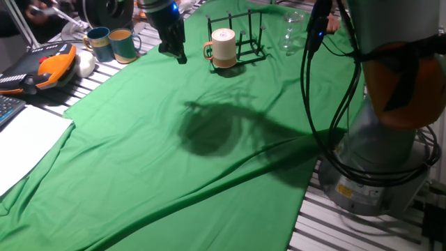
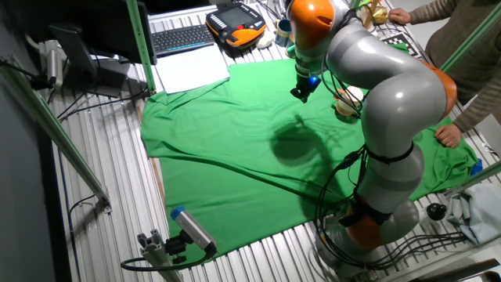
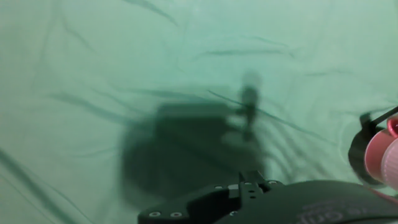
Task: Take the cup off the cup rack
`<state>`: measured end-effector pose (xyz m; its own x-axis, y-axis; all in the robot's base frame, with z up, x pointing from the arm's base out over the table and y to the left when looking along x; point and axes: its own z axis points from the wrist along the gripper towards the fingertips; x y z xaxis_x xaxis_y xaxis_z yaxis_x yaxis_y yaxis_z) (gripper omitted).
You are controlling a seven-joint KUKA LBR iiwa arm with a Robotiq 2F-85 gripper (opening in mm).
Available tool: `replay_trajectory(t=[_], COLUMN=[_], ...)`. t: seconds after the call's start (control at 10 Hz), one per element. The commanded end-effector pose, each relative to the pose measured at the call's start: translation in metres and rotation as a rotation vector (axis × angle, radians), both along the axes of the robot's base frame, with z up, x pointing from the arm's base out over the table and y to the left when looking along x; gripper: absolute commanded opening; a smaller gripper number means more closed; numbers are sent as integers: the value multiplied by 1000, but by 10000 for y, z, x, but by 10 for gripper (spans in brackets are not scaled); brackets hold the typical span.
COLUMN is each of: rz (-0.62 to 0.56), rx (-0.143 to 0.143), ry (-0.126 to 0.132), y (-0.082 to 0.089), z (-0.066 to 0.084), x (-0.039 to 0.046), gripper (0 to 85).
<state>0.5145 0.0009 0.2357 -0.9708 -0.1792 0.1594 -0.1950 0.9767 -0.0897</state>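
Note:
The cup (image 1: 224, 47), cream with an orange-brown handle and base band, sits on the black wire cup rack (image 1: 245, 43) at the far side of the green cloth. My gripper (image 1: 174, 52) hangs above the cloth just left of the cup, apart from it and holding nothing. Its fingers are too dark and small to read as open or shut. In the other fixed view the gripper (image 2: 301, 92) is left of the cup (image 2: 346, 100). In the hand view only the cup's blurred edge (image 3: 387, 158) shows at the right, and the fingers show at the bottom.
Two teal-and-tan mugs (image 1: 111, 44) stand at the far left, off the cloth. A clear glass (image 1: 293, 31) stands right of the rack. An orange-and-black teach pendant (image 1: 49, 68) lies left. The robot base (image 1: 380, 160) and cables are at the right. A person's hand (image 2: 448, 135) rests near the cloth.

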Motion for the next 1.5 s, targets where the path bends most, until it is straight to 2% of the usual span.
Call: replay_trajectory(t=[0.0,0.1,0.2,0.3,0.4,0.6,0.7,0.9,1.0,1.1,1.2,1.4], rz=[-76,-82,-81,-38,-24,54,73,106,110,120,119,147], rx=[-40,-60,6,-32,-22,17,25,19,30,26,25,12], ry=[-29,-40,-43,-39,-15,-32,-25,-15,4,11,42,44], y=[-2,-2,-2,-2,-2,-2,-147,-530,-705,-859,-1009,-1218], z=[3,3,3,3,3,3,-27,-16,2,40,95,164], x=[1,1,1,1,1,1,55,172,229,280,320,356], gripper=[0,0,0,0,0,340,340,340,340,340,340,340])
